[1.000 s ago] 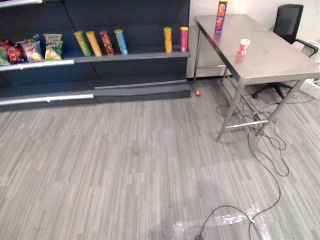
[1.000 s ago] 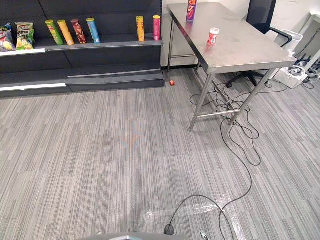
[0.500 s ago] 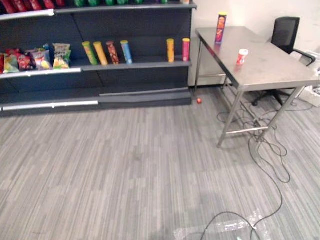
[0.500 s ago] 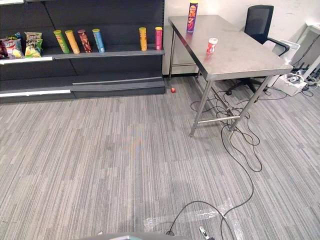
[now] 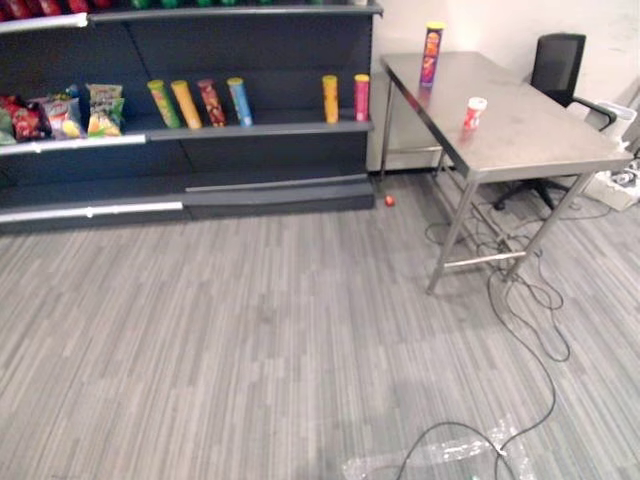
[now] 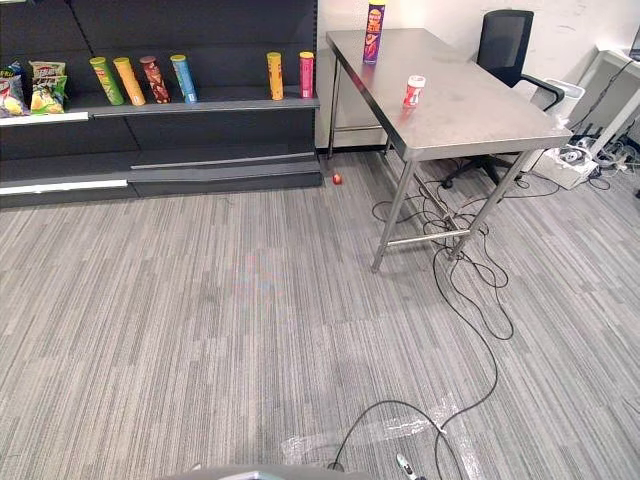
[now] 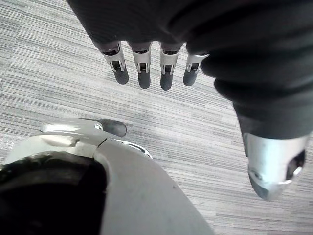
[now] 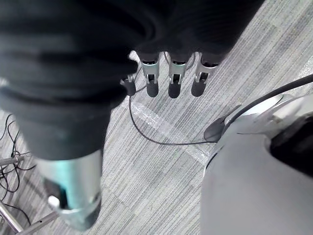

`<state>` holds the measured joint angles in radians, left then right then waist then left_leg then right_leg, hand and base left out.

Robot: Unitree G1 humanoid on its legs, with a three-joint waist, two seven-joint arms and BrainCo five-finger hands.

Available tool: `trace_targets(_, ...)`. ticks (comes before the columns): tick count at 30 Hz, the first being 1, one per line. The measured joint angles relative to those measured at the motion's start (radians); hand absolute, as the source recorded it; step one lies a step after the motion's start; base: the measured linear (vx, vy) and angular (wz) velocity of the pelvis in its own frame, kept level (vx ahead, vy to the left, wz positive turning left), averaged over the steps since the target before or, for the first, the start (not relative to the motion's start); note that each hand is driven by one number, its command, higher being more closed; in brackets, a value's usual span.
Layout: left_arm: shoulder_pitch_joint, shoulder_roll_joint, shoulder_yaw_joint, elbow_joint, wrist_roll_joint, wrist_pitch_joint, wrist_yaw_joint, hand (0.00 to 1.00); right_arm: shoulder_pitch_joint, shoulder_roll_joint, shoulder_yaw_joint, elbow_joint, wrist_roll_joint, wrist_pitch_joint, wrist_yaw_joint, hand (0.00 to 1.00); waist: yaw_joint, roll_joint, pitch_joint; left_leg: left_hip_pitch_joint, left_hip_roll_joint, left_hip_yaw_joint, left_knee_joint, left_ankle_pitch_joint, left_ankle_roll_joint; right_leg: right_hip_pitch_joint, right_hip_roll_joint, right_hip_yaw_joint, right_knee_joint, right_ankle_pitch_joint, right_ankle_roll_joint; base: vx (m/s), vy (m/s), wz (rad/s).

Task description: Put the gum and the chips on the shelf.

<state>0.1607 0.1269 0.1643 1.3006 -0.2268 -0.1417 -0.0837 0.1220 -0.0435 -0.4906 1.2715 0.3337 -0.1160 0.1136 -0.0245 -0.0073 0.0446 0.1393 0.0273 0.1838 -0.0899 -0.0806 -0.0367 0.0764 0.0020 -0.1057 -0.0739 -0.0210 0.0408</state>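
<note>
The gum (image 5: 475,111), a small white and red tub, stands on the steel table (image 5: 540,135) at the far right. The chips (image 5: 432,54), a tall purple and red can, stand upright at the table's back corner. The dark shelf (image 5: 260,126) runs along the back wall to the left of the table. My left hand (image 7: 143,66) hangs over the grey floor, fingers straight, holding nothing. My right hand (image 8: 174,76) hangs the same way, open and empty. Both hands are far from the table.
Several coloured chip cans (image 5: 240,100) and snack bags (image 5: 104,108) stand on the shelf's middle board. A small red ball (image 5: 389,200) lies on the floor by the shelf's end. Cables (image 5: 520,290) trail under the table. A black office chair (image 5: 557,65) stands behind it.
The whole picture has shifted a little as the camera moved. The gum, the chips and the shelf goods stay where they were.
</note>
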Motion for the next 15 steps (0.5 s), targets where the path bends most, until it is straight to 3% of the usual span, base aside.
trace_targets(5, 0.002, 0.003, 0.000, 0.000, -0.001, 0.000, 0.010, 0.00, 0.001, -0.001, 0.037, -0.003, -0.003, -0.028, -0.022, 0.00, 0.001, -0.004, -0.007, -0.018, 0.001, 0.020, 0.000, -0.005, 0.001, -0.021, 0.002, 0.016, -0.011, 0.000, 0.001, -0.05, -0.019, -0.10)
trace_targets(15, -0.008, -0.004, 0.035, 0.009, -0.027, 0.000, 0.012, 0.00, 0.000, -0.001, 0.028, -0.003, -0.005, -0.026, -0.024, 0.00, 0.001, -0.003, -0.022, -0.044, 0.021, 0.093, 0.004, -0.018, -0.015, -0.067, 0.026, 0.078, -0.023, 0.022, -0.009, 0.03, -0.039, -0.22)
